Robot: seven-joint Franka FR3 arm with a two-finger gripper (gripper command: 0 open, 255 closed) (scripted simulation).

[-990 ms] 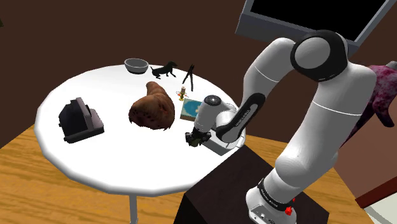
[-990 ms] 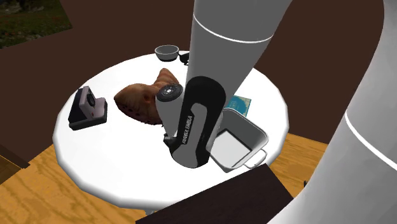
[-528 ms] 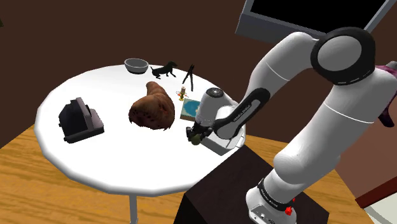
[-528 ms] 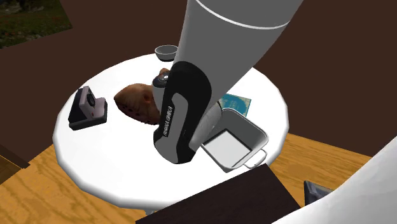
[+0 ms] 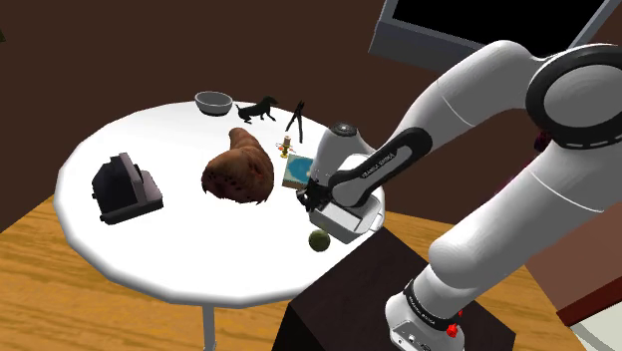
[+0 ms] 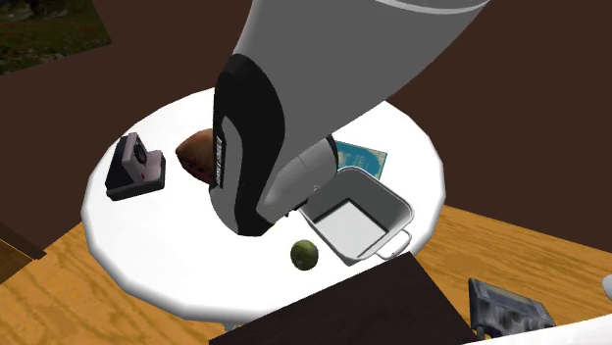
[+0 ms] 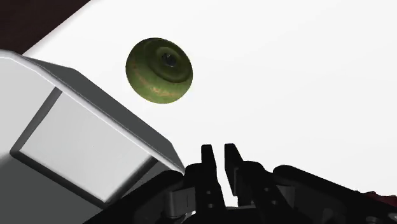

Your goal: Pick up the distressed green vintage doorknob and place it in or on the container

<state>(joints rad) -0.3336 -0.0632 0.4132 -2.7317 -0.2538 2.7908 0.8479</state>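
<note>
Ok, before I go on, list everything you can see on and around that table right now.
table: 1, white, round, on a wood floor
doorknob: 1, mottled green, lying on the table just outside the container
container: 1, white-grey, rectangular, at the table edge nearest the stand
lump: 1, brown, mid-table
camera: 1, black and grey, shoulder view's left
bowl: 1, grey, far edge
dog figurine: 1, black, beside the bowl
tripod: 1, black, beside the dog
small item: 1, yellowish, too small to identify
card: 1, teal, flat, by the container
arm: 1, white
gripper: 1, black, over the container's rim, holding nothing
</note>
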